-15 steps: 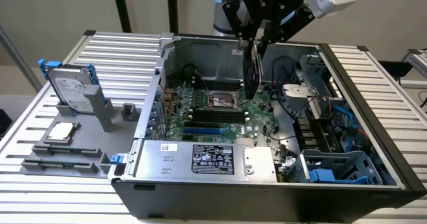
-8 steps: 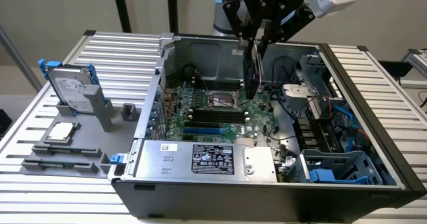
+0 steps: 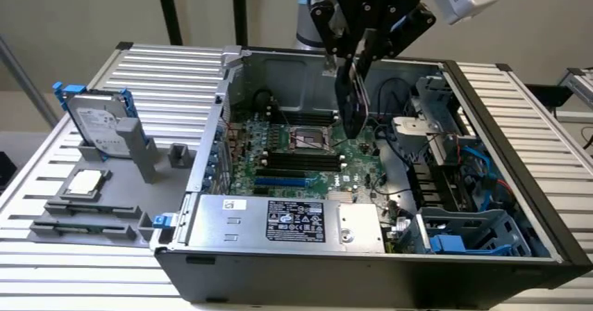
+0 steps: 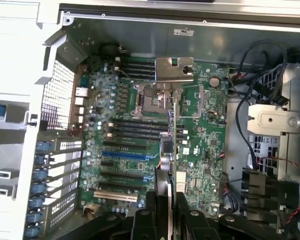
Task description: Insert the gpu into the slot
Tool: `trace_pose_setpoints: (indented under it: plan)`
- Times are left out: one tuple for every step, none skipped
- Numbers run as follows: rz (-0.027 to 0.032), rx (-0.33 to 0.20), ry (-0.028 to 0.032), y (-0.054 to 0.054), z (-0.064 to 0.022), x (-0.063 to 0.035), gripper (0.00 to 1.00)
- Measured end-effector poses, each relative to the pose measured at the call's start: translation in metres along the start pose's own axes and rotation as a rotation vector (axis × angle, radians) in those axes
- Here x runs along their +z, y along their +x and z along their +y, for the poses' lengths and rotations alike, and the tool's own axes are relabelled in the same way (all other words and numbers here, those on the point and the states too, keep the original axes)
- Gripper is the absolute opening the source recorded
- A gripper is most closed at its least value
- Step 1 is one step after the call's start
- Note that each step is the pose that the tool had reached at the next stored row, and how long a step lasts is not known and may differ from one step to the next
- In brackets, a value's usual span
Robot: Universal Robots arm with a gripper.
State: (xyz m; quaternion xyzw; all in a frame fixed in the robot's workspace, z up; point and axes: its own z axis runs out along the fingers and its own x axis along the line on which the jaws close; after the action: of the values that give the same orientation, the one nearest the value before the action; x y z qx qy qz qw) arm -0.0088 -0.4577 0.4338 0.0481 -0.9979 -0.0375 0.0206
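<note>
- Tool [image 3: 357, 55]: black two-fingered unit above the open computer case [image 3: 371, 278], closed on the upper end of the gpu [image 3: 354, 110].
- Gpu: thin black card hanging upright from the tool. Its lower end is still high above the green motherboard [image 3: 363, 164], beside the processor socket [image 3: 312, 138]. In the wrist view it is seen edge-on [image 4: 169, 150], with its metal bracket [image 4: 174, 70] at the far end.
- Slot [image 3: 280, 182]: bright blue strip on the motherboard, unoccupied and apart from the card. It lies between the black memory slots [image 3: 298, 160] and the silver power supply [image 3: 278, 221]; it also appears in the wrist view [image 4: 124, 155].
- Bench [image 3: 55, 262]: slatted grey surface carrying the case. On the exterior view's left, a labelled hard drive [image 3: 97, 125] stands in a holder.
</note>
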Motion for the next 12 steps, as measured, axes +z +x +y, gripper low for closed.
trace_pose_setpoints:
  plan:
    - [0.0014,-0.018,0.0008,0.0000,0.0000,0.0004,0.26]
    - [0.0028,-0.036,0.0015,0.0000,-0.0001,0.0008,0.26]
    - [0.0041,-0.054,0.0021,-0.0001,-0.0001,0.0013,0.26]
    - [0.0056,-0.072,0.0028,-0.0001,-0.0001,0.0017,0.26]
    - [0.0069,-0.090,0.0035,-0.0001,-0.0002,0.0022,0.26]
    - [0.0083,-0.108,0.0041,-0.0001,-0.0002,0.0027,0.26]
    - [0.0097,-0.126,0.0047,-0.0001,-0.0002,0.0031,0.26]
    - [0.0111,-0.144,0.0054,-0.0002,-0.0003,0.0036,0.26]
    - [0.0125,-0.162,0.0062,-0.0002,-0.0003,0.0040,0.26]
    - [0.0139,-0.180,0.0069,-0.0002,-0.0003,0.0045,0.26]
    - [0.0153,-0.198,0.0075,-0.0002,-0.0004,0.0050,0.26]
    - [0.0167,-0.217,0.0082,-0.0002,-0.0004,0.0055,0.26]
